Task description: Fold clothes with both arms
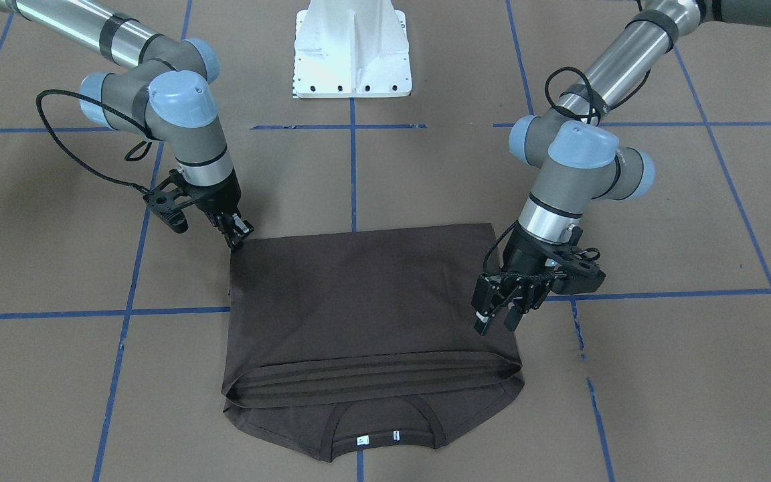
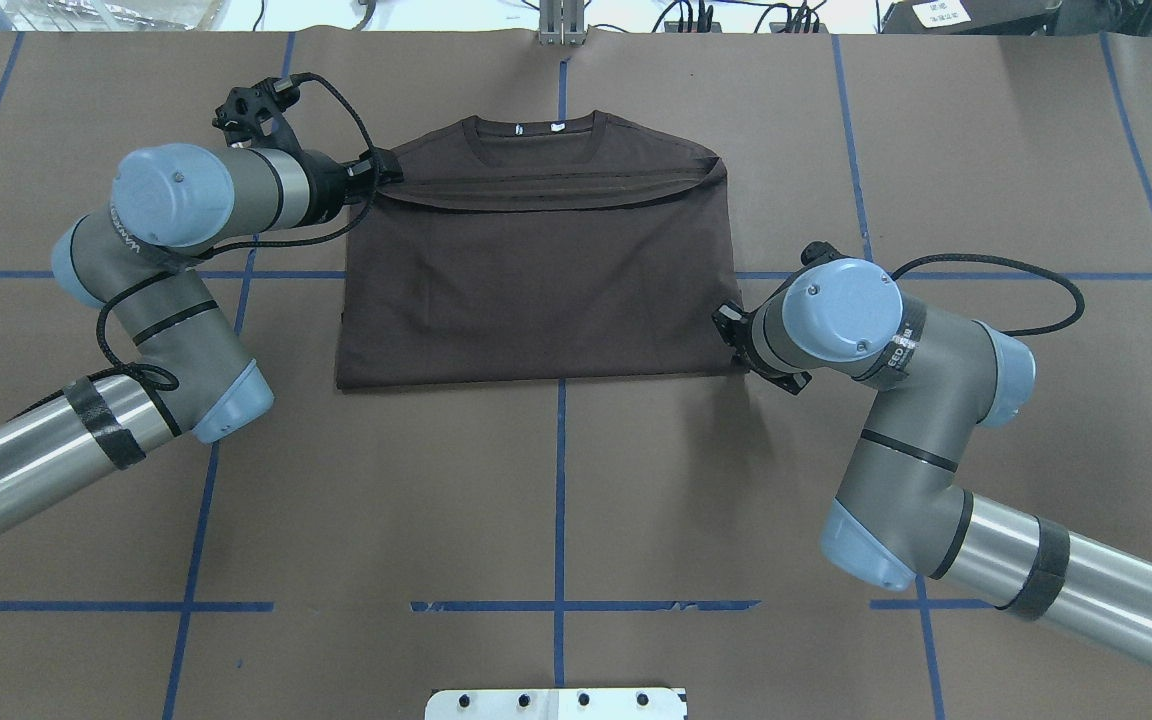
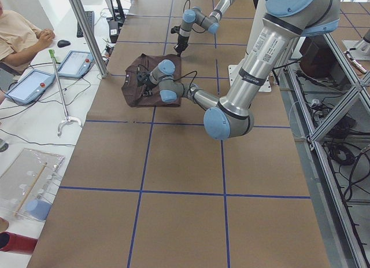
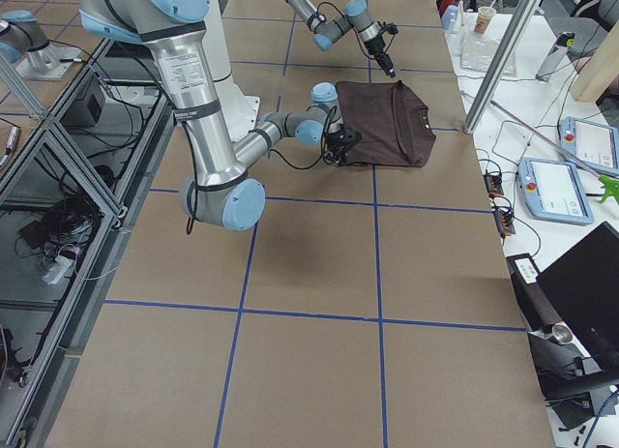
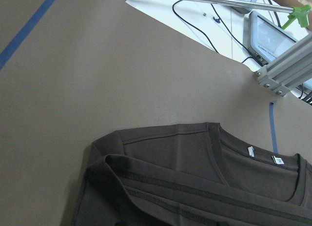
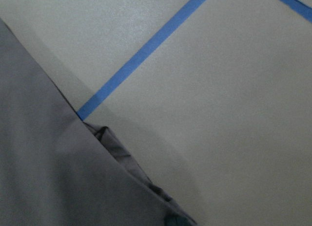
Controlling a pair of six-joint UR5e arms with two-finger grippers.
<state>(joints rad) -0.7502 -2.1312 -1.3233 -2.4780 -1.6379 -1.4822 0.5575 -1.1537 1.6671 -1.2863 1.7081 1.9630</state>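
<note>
Closest to you on the brown table (image 1: pixel 666 395), the dark T-shirt (image 1: pixel 365 294) lies flat with its ribbed collar (image 1: pixel 342 418) pointing your way and two small white neck tags (image 1: pixel 361 440) showing inside the neckline. Just beyond the collar you see the stitched hem (image 1: pixel 372 376). The lower part of the shirt is folded up over the chest, so the hem runs straight across just short of the neck opening and the garment forms a rough rectangle.

At the end of that hem on the robot's left, the left gripper (image 1: pixel 496 324) points down at the shirt's side edge. Its two fingers stand apart with nothing between them. The tips are held above the cloth.

Further from you, the fold line forms the shirt's far edge. The right gripper (image 1: pixel 239 235) sits at the corner of that edge on the robot's right, with its tips down by the cloth. Those fingers are closed, but you cannot tell whether they are pinching the fabric.

Blue tape lines (image 1: pixel 124 312) cross the table under and around the shirt, and beyond everything stands the white pedestal (image 1: pixel 352 50)
</note>
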